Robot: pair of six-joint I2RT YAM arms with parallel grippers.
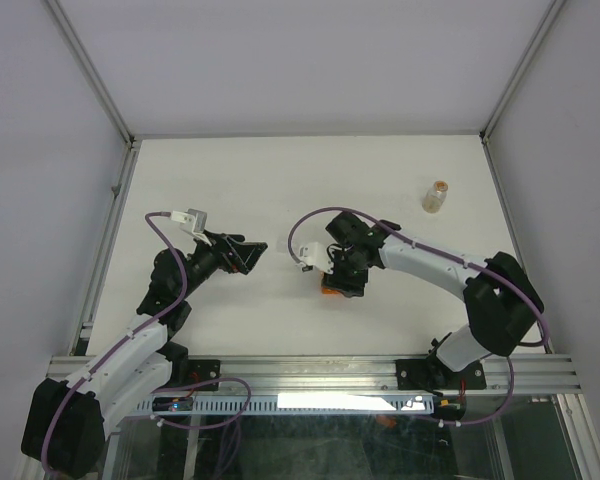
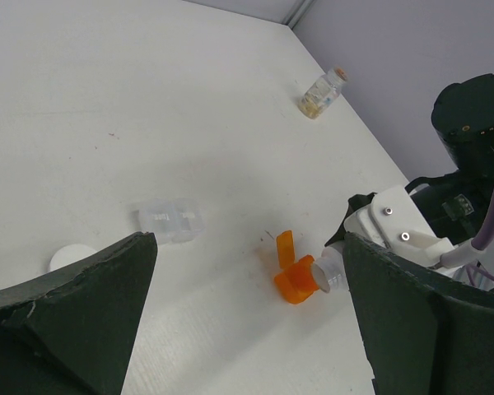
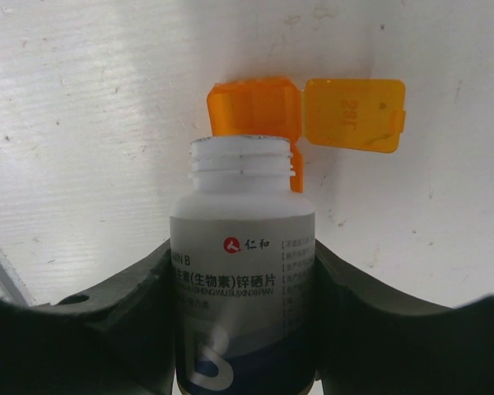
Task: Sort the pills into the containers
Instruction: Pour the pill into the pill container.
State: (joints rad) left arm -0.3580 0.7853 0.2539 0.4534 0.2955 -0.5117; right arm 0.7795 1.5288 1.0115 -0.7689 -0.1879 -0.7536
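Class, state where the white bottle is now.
Right wrist view: the white bottle is held in the right gripper, its open mouth at the orange cup.

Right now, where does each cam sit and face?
Top external: above and behind, looking down at the table; left arm, right arm show.
Left wrist: low, facing the orange cup across the table; its open left gripper frames the view.
Right wrist: looks along the right gripper at its held white bottle.
All three share the orange cup.
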